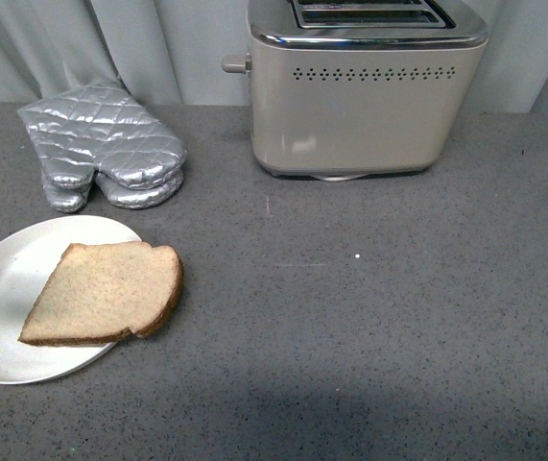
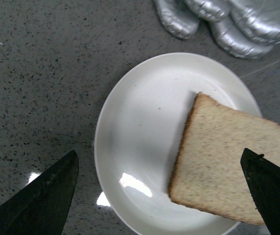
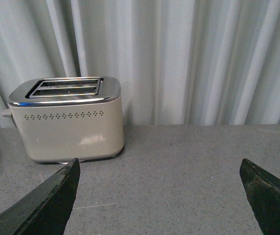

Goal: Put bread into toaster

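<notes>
A slice of wholemeal bread (image 1: 106, 293) lies flat on a white plate (image 1: 5, 288) in the lower left of the front view. Its rounded crust edge hangs over the plate's right rim, above the speckled grey countertop (image 1: 398, 317). A pair of quilted silver oven mitts (image 1: 106, 144) sits just behind the plate, in the upper left of the frame, close to it but not touching.

The cream toaster (image 1: 360, 106) stands at the top centre-right of the frame, well apart from the bread. Its chrome top is cut off by the upper edge, and its two slots (image 1: 369, 12) face up. A row of small vent holes runs along its front. A knob lever (image 1: 235, 64) juts from its left side. A pale pleated curtain (image 1: 158, 48) hangs behind it.

The left wrist camera looks down at a slant on plate and bread. The left gripper (image 2: 159, 155) is spread wide and holds nothing, with one dark finger (image 2: 46, 196) over the countertop and the other over the slice.

The right wrist camera faces the toaster and curtain across bare countertop. The right gripper (image 3: 159, 164) is likewise spread wide, with nothing between its fingers.
</notes>
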You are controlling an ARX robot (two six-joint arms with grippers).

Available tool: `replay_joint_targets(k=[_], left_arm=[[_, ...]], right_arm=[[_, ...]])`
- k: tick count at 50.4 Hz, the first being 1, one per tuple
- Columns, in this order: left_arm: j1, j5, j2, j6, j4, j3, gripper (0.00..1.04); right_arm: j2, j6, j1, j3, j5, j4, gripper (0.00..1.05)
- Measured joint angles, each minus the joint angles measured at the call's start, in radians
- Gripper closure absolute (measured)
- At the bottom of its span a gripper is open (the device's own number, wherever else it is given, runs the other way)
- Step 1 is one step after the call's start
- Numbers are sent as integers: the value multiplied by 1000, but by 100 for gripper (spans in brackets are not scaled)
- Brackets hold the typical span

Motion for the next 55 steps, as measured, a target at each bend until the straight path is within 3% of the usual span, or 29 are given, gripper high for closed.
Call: replay_joint_targets(k=[27, 32, 55], left_arm=[[26, -55, 261, 151, -96, 166, 7], [24, -61, 285, 159, -114, 187, 19], [-18, -42, 306, 133, -224, 236, 102]], right_arm=[[0, 0, 0, 0, 0, 0, 10], [0, 0, 0, 0, 0, 0, 10], [0, 0, 0, 0, 0, 0, 10]])
